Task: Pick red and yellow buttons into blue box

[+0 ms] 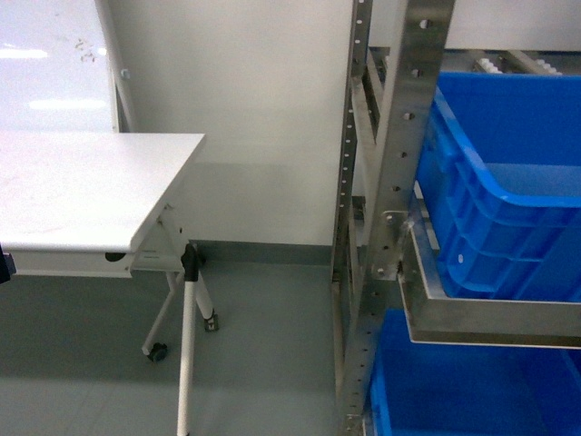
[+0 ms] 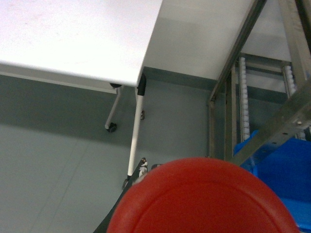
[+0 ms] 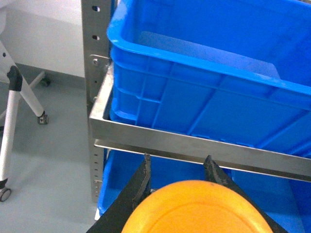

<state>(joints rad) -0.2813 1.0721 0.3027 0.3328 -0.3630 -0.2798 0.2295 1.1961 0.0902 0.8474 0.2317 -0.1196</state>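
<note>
The red button fills the bottom of the left wrist view, very close under that camera, with a fingertip of the left gripper showing just at its left edge. I judge that the left gripper is closed around this button. The yellow button sits the same way in the right wrist view, between the two dark fingers of the right gripper, so the right gripper also seems to grip its button. The fingers stand only as wide as the cap allows.

The blue box rests on a steel rack, on the upper shelf. From the right gripper it lies ahead and above, its long rim running across the view. A second blue box stands on the lower shelf, directly in front of the right gripper. In the left wrist view only a corner of a blue box shows at the right, behind the rack post, so the right arm is nearer.

In the head view no gripper is visible; a white table stands at the left, the rack at the right.

Both buttons are in hand, none is in the box yet. The next move probably needs lifting over the rim.
</note>
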